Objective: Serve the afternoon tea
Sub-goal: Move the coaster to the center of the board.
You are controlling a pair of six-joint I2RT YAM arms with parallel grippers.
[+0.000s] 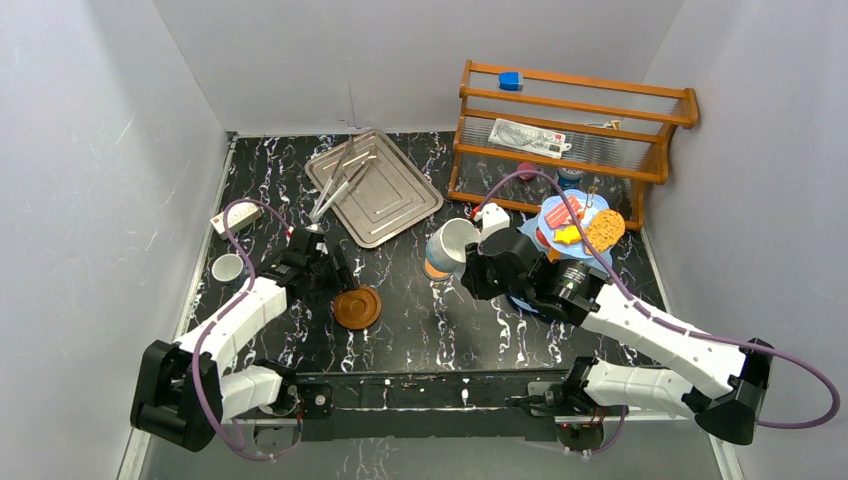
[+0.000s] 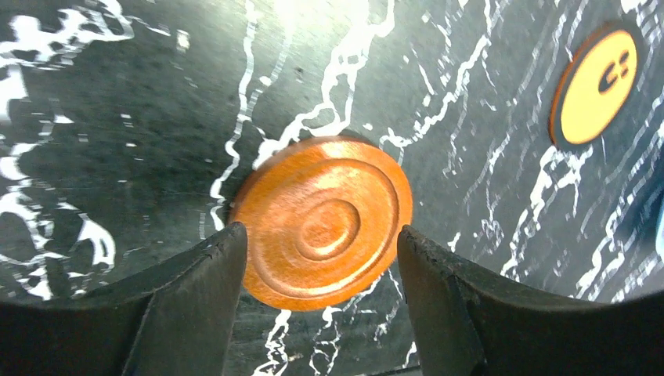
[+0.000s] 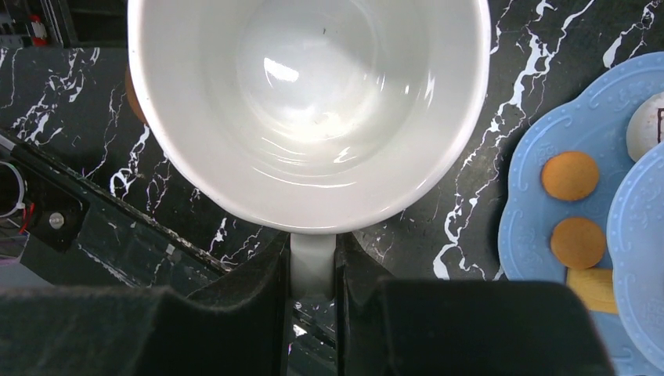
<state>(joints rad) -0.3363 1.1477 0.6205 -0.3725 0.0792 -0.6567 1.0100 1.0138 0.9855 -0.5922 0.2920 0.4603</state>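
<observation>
My left gripper [image 1: 335,278] [image 2: 321,266] is open, low over the table, its jaws flanking the near half of a round brown saucer [image 1: 357,307] [image 2: 322,219] that lies flat. My right gripper [image 1: 468,262] [image 3: 313,270] is shut on the handle of the grey mug [image 1: 450,245] [image 3: 309,110], which is white inside, empty and tilted. The mug hangs over a second saucer [image 1: 432,269] [image 2: 595,84]. The light-blue stand [image 1: 568,212] [image 3: 521,219] carries pastries just behind my right arm. A white mug [image 1: 228,267] stands at the far left.
A silver tray [image 1: 385,195] with metal tongs [image 1: 338,182] lies at the back centre. A wooden rack [image 1: 570,130] stands at the back right. A white power strip [image 1: 235,215] lies by the left wall. The arms' mounting rail [image 1: 430,390] runs along the near edge.
</observation>
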